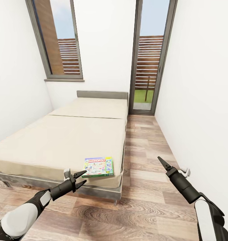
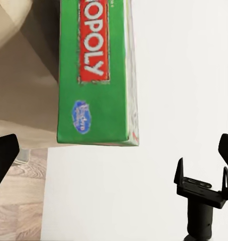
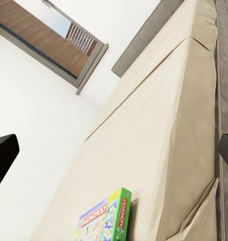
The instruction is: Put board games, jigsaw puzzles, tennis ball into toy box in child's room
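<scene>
Black pointed left pincer (image 1: 83,178) beside flat glossy Monopoly box (image 1: 98,166).

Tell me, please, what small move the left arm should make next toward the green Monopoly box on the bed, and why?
Probably ease the left gripper forward over the green Monopoly board game box. Its fingers look open and just short of the box, which lies flat at the near corner of the beige bed.

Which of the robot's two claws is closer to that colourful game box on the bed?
The left gripper: its open fingers hover just beside the Monopoly box, while the right gripper hangs over bare floor.
</scene>
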Available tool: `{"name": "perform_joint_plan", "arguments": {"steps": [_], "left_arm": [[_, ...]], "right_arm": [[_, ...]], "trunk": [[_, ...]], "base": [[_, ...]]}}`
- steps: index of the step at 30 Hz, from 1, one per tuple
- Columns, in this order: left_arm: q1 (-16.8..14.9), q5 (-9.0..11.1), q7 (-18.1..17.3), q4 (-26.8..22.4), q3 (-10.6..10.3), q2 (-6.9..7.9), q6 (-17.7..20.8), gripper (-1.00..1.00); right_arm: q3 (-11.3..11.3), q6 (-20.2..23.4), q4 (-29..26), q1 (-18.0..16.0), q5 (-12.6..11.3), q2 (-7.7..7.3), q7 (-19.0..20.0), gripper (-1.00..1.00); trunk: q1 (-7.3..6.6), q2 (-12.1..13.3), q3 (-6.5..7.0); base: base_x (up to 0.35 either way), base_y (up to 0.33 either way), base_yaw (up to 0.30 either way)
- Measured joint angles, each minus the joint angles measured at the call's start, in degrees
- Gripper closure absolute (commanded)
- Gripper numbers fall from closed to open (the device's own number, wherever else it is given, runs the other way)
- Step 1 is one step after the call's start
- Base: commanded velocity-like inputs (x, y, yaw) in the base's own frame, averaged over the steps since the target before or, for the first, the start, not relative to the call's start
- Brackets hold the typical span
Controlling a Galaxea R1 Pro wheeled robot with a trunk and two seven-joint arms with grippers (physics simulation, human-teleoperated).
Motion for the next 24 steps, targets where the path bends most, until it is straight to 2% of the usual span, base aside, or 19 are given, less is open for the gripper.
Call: {"name": "perform_joint_plan", "arguments": {"steps": [7, 24], "left_arm": [[0.0, 0.0, -1.4, 0.0, 0.0, 0.02, 0.0, -1.0], [0.0, 0.0, -1.7, 0.0, 0.0, 0.02, 0.0, -1.0]], "right_arm": [[0.0, 0.0, 0.0, 0.0, 0.0, 0.0, 0.0, -1.0], [0.0, 0.0, 0.0, 0.0, 0.0, 0.0, 0.0, -1.0]], "trunk": [[0.0, 0.0, 0.0], [0.0, 0.0, 0.0]], "base": [[0.0, 0.0, 0.0], [0.0, 0.0, 0.0]]}}
